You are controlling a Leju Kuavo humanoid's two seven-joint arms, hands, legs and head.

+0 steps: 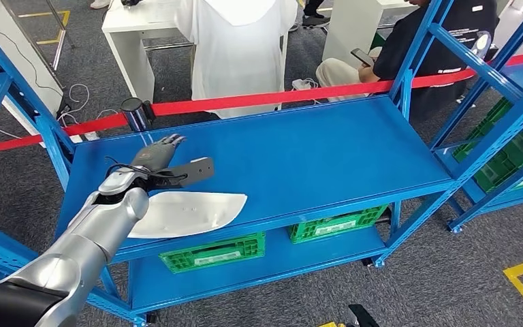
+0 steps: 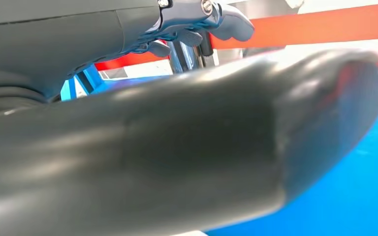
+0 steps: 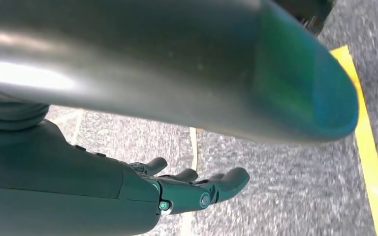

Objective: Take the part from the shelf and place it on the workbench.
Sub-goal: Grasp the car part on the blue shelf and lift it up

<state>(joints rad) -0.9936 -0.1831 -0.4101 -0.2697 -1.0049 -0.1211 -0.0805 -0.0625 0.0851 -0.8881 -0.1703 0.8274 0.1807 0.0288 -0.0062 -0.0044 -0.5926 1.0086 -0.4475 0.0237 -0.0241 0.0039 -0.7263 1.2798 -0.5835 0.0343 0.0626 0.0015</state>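
A flat white part (image 1: 185, 212) lies on the front left of the blue shelf top (image 1: 313, 150). My left hand (image 1: 158, 157) hovers just behind it, over the bare shelf, with its fingers stretched out and the thumb (image 1: 196, 169) pointing right; it holds nothing. My left forearm crosses the part's left end. In the left wrist view the thick thumb (image 2: 202, 142) is close to the lens and the dark fingers (image 2: 197, 27) spread beyond it. My right hand (image 3: 197, 189) hangs over the grey floor, fingers apart and empty.
Red barrier tape (image 1: 279, 97) runs behind the shelf, with a black post (image 1: 135, 112) at its left. Green crates (image 1: 212, 253) sit on the lower level. A seated person (image 1: 422, 41) and a white table (image 1: 136, 27) are beyond. Another blue rack (image 1: 511, 136) stands at right.
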